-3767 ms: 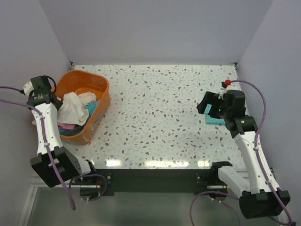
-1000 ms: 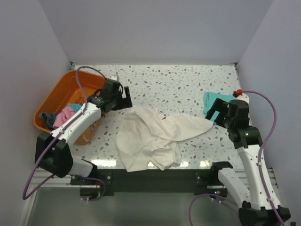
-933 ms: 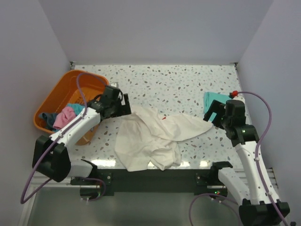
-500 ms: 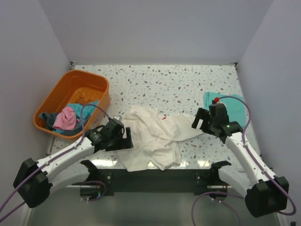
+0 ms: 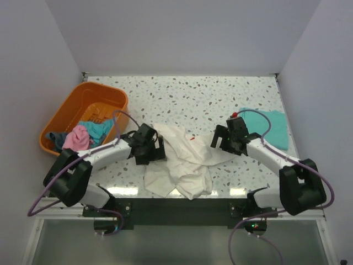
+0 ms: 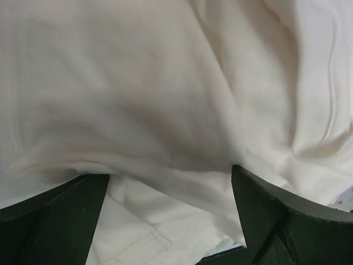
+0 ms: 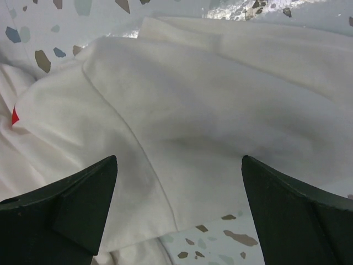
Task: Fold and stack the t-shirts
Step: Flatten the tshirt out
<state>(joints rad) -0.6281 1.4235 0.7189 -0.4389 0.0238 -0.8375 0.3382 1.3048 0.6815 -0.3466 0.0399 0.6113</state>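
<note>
Cream-white t-shirt (image 5: 185, 163) lies crumpled at the near middle of the surface (image 5: 198, 99), left fingers (image 6: 49, 221) and right fingers (image 7: 60, 210) spread wide over its opposite sides, nothing gripped; teal t-shirt (image 5: 269, 126) lies by the right edge.

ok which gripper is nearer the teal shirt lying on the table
Right. The right gripper is over the cream shirt's right end, just beside the teal shirt; the left gripper is over the cream shirt's left edge, farther away.

place: robot lab cell | cues: bare lavender walls (image 5: 182, 33) boxing a speckled tabletop (image 5: 198, 94) — black mounting rail (image 5: 182, 212) near edge
</note>
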